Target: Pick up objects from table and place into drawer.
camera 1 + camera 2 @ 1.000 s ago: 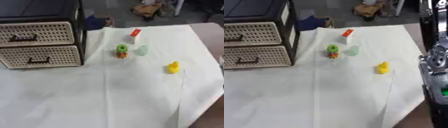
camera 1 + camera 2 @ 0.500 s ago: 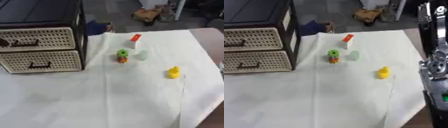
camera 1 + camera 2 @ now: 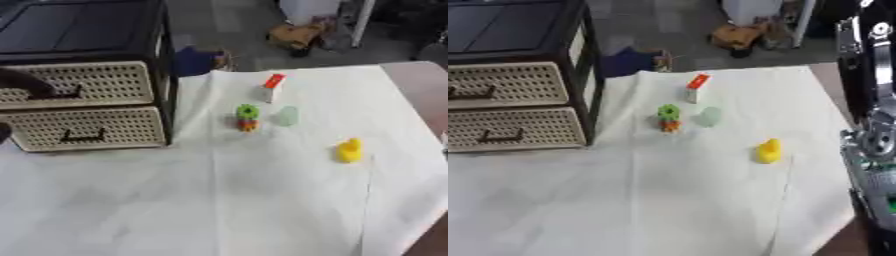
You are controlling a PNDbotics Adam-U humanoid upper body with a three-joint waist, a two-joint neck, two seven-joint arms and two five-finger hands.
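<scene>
Left eye view: a dark shape, likely the left hand [image 3: 26, 86], has appeared at the left edge by the upper drawer [image 3: 74, 85]; its fingers cannot be told. Yellow toy [image 3: 349, 150] waits centre-right, drawers closed.

Drawers [image 3: 509, 107]: you see both closed, at left.
Toys: yellow duck [image 3: 768, 150], green-orange toy [image 3: 668, 117], red-white box [image 3: 697, 87] on the white sheet [image 3: 667, 200].
Right arm [image 3: 872, 125]: at your right edge.

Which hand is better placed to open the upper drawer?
Probably the left: a dark shape, likely the left hand, is at the upper drawer handle. The right arm shows, at the far right edge.
</scene>
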